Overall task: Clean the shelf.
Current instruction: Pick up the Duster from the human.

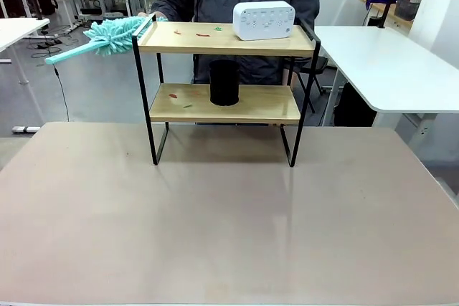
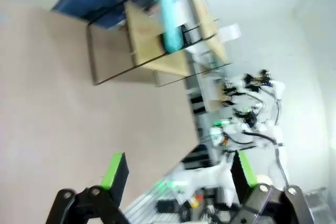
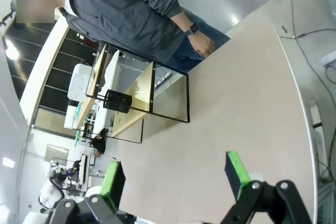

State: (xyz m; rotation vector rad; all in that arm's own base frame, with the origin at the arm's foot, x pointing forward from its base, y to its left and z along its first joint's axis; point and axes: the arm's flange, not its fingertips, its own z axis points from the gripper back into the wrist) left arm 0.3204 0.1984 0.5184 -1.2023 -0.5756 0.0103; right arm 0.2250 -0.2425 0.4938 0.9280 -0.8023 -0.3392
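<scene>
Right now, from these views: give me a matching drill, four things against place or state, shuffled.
Things:
1 white box
2 black cup
3 duster
4 left gripper

Place or state:
A lower board of the shelf
B jaws open
C top board, right half
D sticking out past the shelf's left end

Pairs: 1-C, 2-A, 3-D, 4-B

Wooden shelf point(image 1: 251, 104) boards (thin black metal frame)

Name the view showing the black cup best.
Front view: the black cup stands upright, unobstructed, on the shelf, lower board. Right wrist view shows it small and sideways; left wrist view is too blurred to tell.
</scene>
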